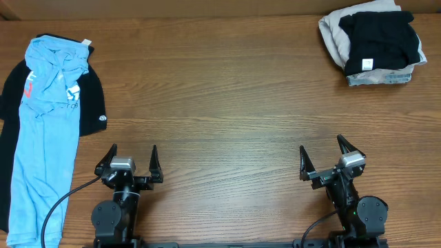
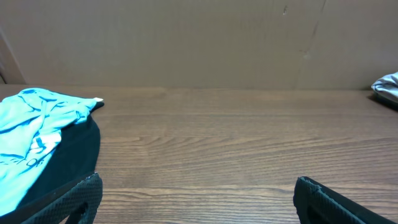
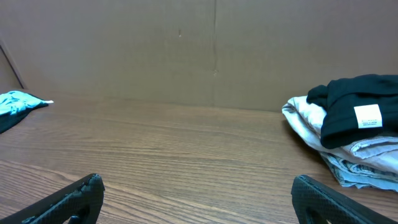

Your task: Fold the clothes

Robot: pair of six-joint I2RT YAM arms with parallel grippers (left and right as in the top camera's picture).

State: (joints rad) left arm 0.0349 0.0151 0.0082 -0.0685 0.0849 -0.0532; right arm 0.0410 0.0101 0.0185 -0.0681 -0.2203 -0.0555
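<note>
Done: a black tee [image 1: 381, 38] sits folded on beige clothes [image 1: 334, 33], in a neat pile at the far right of the surface [image 1: 220, 103]
Left to do: a blue tee [image 1: 45, 131] lies long and rumpled on a second black tee [image 1: 93, 103] at the far left
Left end effector [image 1: 132, 157]: fingers wide apart, holding nothing, near the blue tee
Right end effector [image 1: 322, 153]: fingers wide apart, holding nothing, well apart from the pile
How far: looks about halfway

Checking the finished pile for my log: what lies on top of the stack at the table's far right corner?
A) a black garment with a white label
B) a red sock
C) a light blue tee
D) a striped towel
A: the black garment with its white label lies on the beige garments; the light blue tee is at the far left.
</note>
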